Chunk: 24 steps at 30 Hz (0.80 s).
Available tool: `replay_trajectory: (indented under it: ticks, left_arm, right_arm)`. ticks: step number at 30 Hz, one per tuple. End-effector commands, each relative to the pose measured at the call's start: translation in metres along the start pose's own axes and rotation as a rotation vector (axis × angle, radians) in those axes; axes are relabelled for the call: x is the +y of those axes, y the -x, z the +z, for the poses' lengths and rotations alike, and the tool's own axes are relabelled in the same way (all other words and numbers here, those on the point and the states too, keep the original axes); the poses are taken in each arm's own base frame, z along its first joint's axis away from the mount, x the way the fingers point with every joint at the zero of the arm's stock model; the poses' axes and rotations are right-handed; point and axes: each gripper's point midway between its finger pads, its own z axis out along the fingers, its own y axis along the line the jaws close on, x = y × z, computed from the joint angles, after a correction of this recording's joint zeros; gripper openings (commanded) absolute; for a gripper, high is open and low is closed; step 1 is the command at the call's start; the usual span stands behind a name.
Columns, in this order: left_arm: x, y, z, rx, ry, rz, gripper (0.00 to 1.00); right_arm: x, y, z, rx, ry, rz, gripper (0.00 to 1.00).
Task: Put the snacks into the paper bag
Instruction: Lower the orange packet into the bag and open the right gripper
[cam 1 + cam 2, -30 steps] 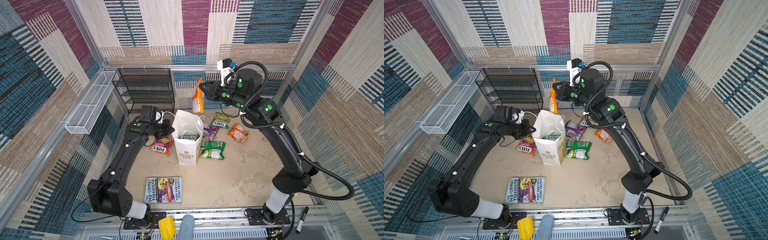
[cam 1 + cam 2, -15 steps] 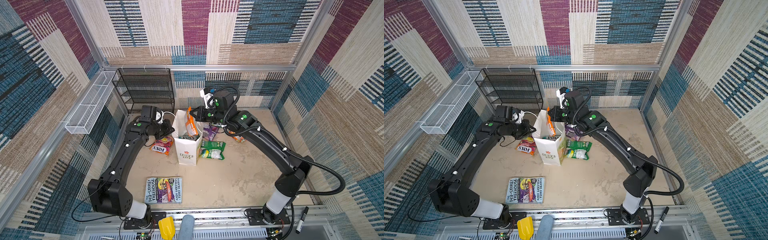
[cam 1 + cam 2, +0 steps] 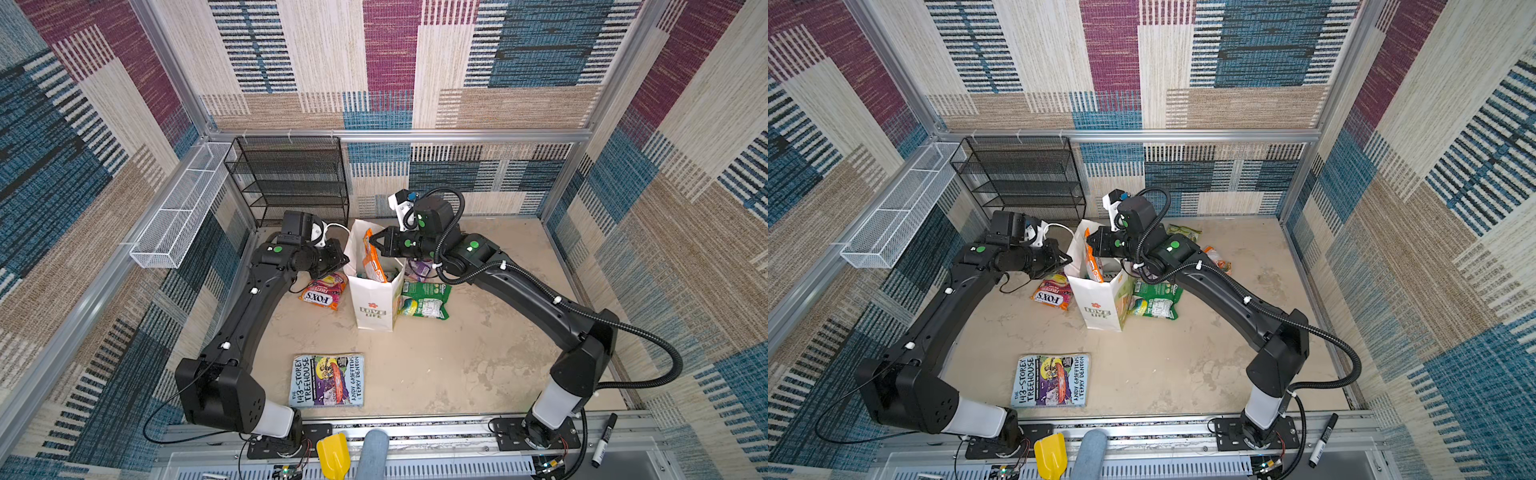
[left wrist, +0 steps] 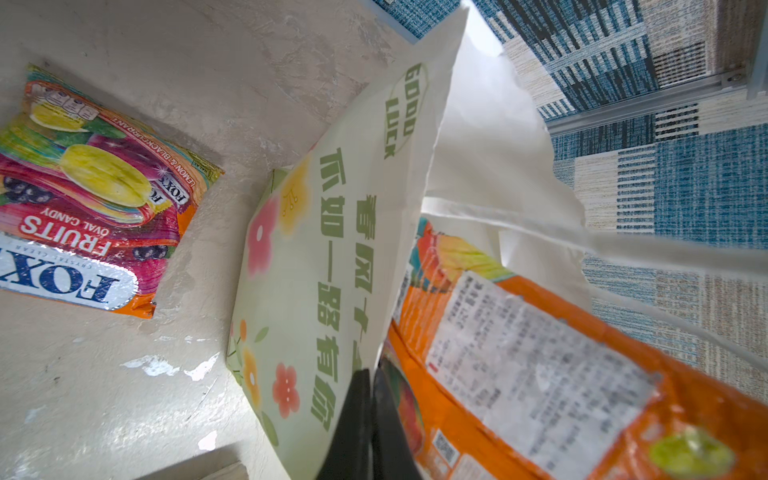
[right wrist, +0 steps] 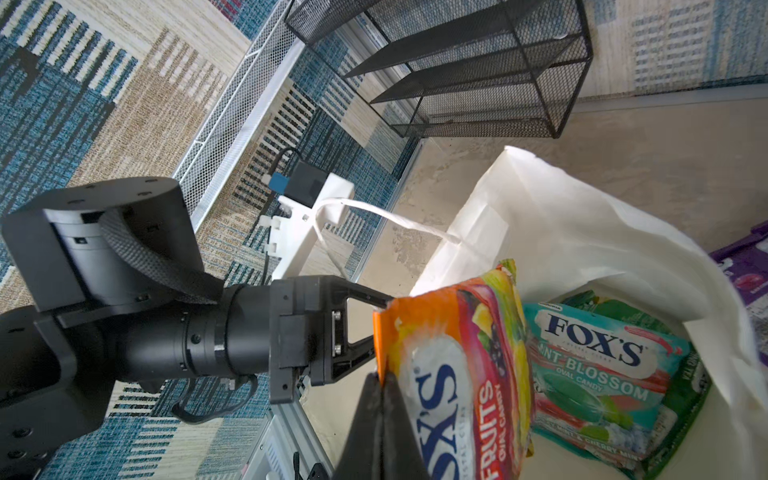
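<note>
Lowered orange packet (image 3: 371,261) hangs inside paper bag (image 3: 375,308) from right end effector (image 3: 373,242)

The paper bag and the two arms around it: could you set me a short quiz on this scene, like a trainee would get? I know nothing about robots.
1. True or false: the orange packet lies flat on the table.
2. What do the left jaws pinch? A the wire rack; B the paper bag's wall; C the marker pen.
3. In a few words: in the right wrist view, what sits on top inside the bag?

Key
1. False: the right jaws hold it upright in the bag's mouth.
2. B.
3. A teal packet printed FOX'S.
</note>
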Motion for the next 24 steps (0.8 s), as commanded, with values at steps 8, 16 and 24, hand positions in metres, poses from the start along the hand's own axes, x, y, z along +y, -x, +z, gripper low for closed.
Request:
replay_trajectory:
  ticks: [8,16,24]
  left_arm:
    - [-0.005,0.000,-0.001,0.001,-0.023,-0.005,0.00]
    - [-0.004,0.000,-0.001,0.002,-0.022,-0.005,0.00]
    - [-0.004,0.000,0.000,0.003,-0.020,-0.007,0.00]
  right_arm:
    - [-0.008,0.014,0.026,-0.068,-0.005,0.045,0.00]
    - [-0.026,0.014,0.026,-0.094,-0.084,0.063,0.26]
    - [0.002,0.046,-0.018,-0.198,-0.067,-0.025,0.45]
